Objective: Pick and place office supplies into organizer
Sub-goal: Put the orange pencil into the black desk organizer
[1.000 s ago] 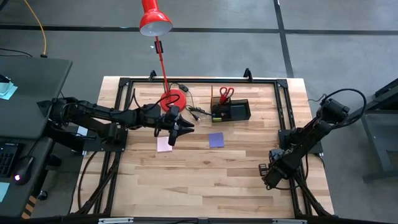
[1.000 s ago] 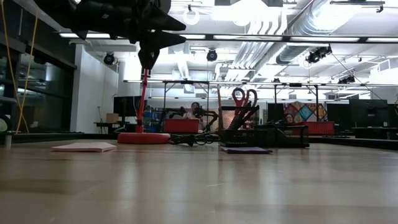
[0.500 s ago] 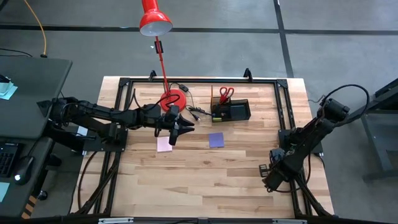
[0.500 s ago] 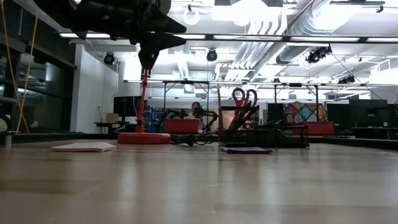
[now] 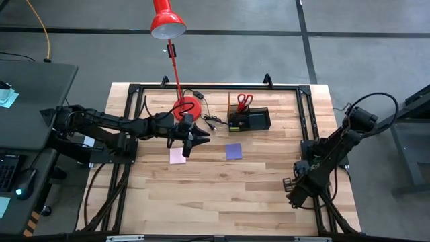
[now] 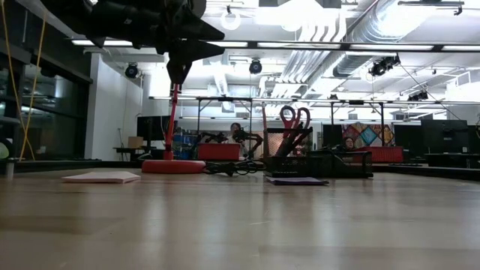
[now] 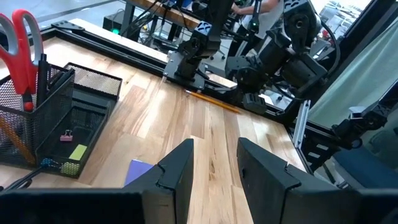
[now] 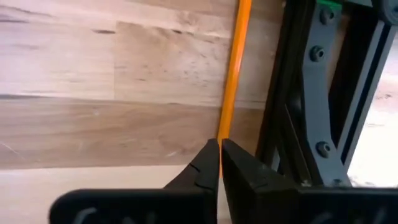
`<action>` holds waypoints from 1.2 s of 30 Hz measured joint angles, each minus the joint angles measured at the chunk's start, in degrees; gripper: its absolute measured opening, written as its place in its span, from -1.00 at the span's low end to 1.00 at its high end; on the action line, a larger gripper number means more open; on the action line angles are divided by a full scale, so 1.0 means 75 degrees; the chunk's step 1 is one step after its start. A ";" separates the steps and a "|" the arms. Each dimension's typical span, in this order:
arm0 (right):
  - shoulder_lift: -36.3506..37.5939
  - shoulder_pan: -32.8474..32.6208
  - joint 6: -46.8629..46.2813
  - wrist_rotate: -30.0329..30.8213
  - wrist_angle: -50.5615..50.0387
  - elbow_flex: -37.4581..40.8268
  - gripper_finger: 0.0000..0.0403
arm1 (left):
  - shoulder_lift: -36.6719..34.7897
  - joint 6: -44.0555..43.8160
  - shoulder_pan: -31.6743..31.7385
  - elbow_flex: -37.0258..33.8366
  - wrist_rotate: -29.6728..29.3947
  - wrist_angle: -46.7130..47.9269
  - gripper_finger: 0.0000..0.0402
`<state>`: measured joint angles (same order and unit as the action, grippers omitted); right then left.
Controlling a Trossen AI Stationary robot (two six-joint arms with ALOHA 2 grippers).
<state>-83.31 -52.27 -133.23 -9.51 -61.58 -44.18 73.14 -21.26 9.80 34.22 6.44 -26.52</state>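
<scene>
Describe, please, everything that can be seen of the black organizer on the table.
The organizer is a small black tray of wire mesh with upright walls and several compartments. It stands upright on the wooden table, at its far side, beside the lamp's round red base. Red-handled scissors stand handles-up in its tall cup. A lower compartment holds a small yellowish piece and a little pink clip. A purple sticky-note pad lies nearby on the table, apart from it. No gripper touches it.
</scene>
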 joint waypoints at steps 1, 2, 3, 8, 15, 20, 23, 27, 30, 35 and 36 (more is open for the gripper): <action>0.0000 0.0000 0.0000 -0.0027 0.0000 0.0003 -0.95 | 0.0000 0.0000 0.0000 0.0000 0.0000 0.0001 -0.45; 0.0000 -0.0003 0.0000 -0.0047 -0.0013 0.0003 -0.95 | 0.0000 0.0000 0.0000 0.0000 0.0003 0.0004 -0.45; 0.0000 -0.0026 0.0003 -0.0048 -0.0046 0.0003 -0.98 | 0.0000 0.0000 0.0000 0.0000 0.0004 0.0010 -0.45; 0.0000 -0.0172 -0.0058 -0.0360 -0.0382 0.0008 -0.99 | 0.0000 -0.0003 0.0000 0.0000 0.0020 0.0017 -0.45; -0.0199 -0.0405 -0.0039 -0.0611 -0.0017 0.0008 -1.00 | 0.0000 -0.0066 0.0000 0.0000 0.0023 0.0015 -0.45; -0.0659 -0.0495 -0.0058 -0.0826 0.0758 0.0008 -1.00 | 0.0000 -0.0169 0.0000 0.0000 0.0021 0.0007 -0.45; -0.0969 -0.0512 0.0002 -0.1055 0.0896 0.0011 -1.00 | 0.0003 -0.0199 0.0000 0.0000 0.0017 -0.0005 -0.45; -0.1157 -0.0504 -0.0040 -0.0876 0.1353 0.0011 -1.00 | 0.0003 -0.0207 0.0000 0.0000 0.0035 -0.0029 -0.45; -0.1222 -0.0426 0.0058 -0.0734 0.1520 0.0011 -1.00 | 0.0003 -0.0207 0.0000 0.0000 0.0050 -0.0028 -0.45; -0.1181 -0.0073 0.0120 0.0165 0.1652 -0.0180 -1.00 | 0.0003 -0.0169 0.0000 0.0000 0.0043 -0.0020 -0.45; -0.1160 0.0024 0.0112 0.0572 0.1685 -0.0239 -1.00 | 0.0003 -0.0169 0.0000 0.0000 0.0024 -0.0015 -0.45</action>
<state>-92.01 -52.09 -132.39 -5.22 -48.95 -45.97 73.17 -22.52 9.80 34.22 6.61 -26.63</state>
